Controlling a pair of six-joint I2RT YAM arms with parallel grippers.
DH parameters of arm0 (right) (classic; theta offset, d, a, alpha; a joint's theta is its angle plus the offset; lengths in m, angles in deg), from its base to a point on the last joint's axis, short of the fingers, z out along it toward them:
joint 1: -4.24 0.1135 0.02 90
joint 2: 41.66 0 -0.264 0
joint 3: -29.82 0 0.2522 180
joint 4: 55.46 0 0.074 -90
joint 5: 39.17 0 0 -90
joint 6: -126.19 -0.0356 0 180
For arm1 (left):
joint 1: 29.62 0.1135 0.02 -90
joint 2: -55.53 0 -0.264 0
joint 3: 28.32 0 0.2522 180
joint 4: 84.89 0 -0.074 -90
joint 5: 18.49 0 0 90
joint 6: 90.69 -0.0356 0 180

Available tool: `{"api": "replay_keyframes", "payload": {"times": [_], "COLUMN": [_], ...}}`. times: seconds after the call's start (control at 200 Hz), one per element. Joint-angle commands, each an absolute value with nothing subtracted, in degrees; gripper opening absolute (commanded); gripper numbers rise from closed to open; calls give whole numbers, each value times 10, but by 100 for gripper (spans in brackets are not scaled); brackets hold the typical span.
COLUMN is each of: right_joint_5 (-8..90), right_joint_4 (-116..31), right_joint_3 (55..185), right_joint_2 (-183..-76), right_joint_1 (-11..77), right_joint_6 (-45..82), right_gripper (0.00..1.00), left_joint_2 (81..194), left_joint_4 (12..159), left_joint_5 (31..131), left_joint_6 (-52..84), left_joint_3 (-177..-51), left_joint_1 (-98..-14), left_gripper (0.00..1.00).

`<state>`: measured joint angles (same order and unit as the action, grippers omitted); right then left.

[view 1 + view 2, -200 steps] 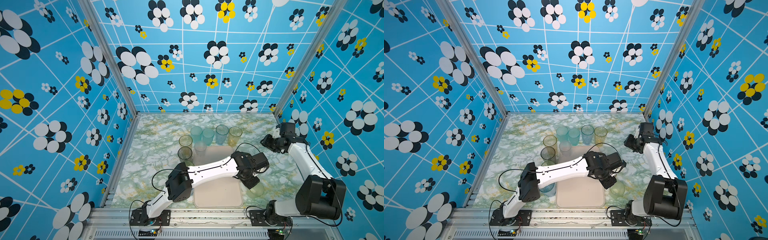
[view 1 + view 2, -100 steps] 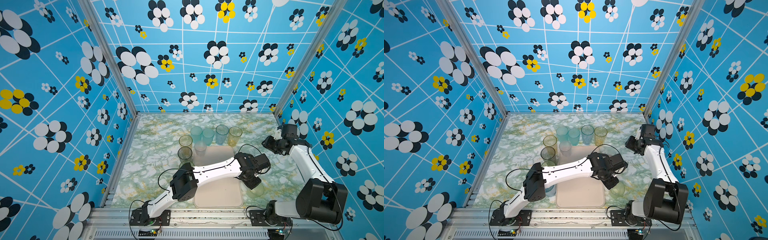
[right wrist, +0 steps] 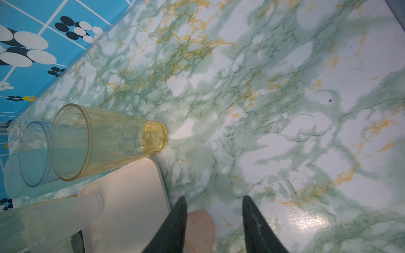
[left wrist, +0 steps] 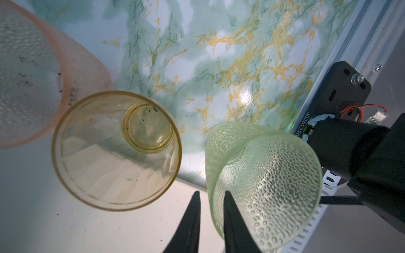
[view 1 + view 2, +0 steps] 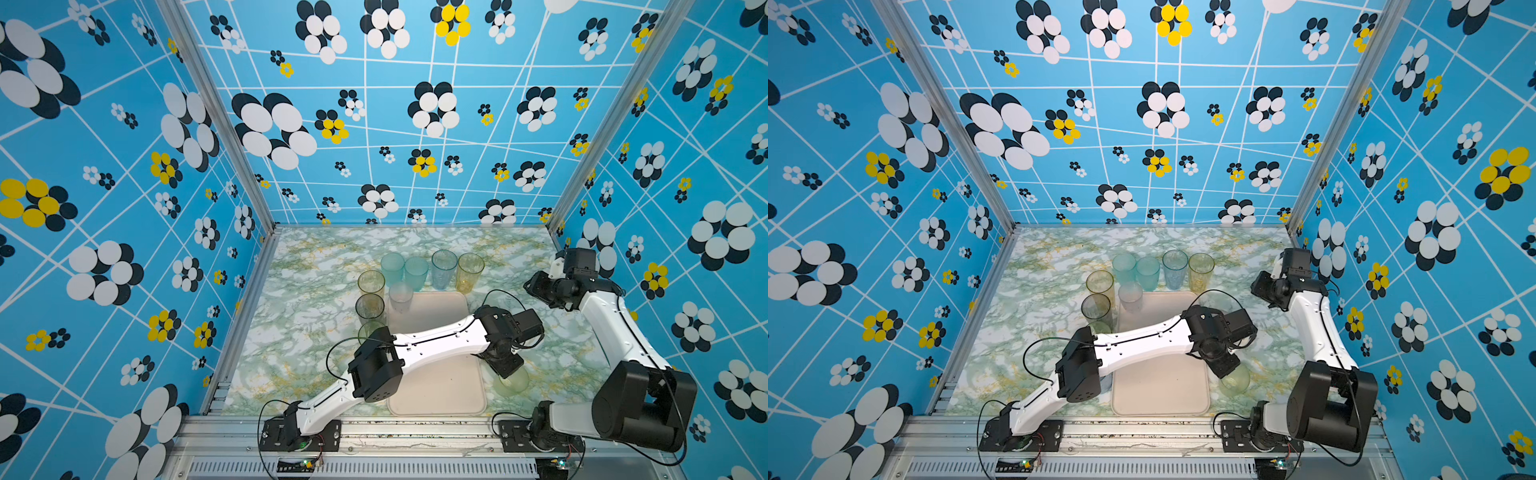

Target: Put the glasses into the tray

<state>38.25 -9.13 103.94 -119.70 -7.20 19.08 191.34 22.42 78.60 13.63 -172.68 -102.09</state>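
Tumbler, pale green, dimpled, translucent (image 4: 267, 175): rim wall between part-open fingers of left gripper (image 4: 212, 193); just beside right rim of flat cream rectangular tray (image 5: 440, 395). Fingers of right gripper (image 3: 213, 197) half open, empty, above marbled table (image 3: 285, 109).

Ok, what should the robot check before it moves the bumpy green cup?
1. Left hand shut on the green dimpled glass: not yet, one finger inside the rim, one outside.
2. Glass in the tray: not ok, it is beside the tray's right edge.
3. Bare room on the tray: ok.
4. Right hand out of the way: ok, open, holding nothing.
5. Amber glass close beside the green one: cannot tell whether it will get bumped.
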Motion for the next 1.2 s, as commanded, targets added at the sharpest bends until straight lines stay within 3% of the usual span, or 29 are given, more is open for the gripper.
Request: {"api": "replay_keyframes", "payload": {"times": [0.0,0.445,0.695,1.195], "right_joint_5": [376,376,375,377], "right_joint_4": [-91,-92,-94,-94], "right_joint_3": [1027,1022,1023,1022], "right_joint_2": [-1184,-1176,-1174,-1165], "right_joint_1": [-76,-76,-76,-76], "right_joint_6": [203,205,205,206], "right_gripper": [44,44,44,44], "left_joint_2": [1926,1930,1934,1859], "left_joint_4": [199,186,179,189], "left_joint_5": [774,768,773,719], "left_joint_6": [129,120,109,59], "left_joint_3": [-1751,-1753,-1757,-1714], "left_joint_1": [-1025,-1026,-1026,-1040], "left_gripper": [22,16,4,0]}}
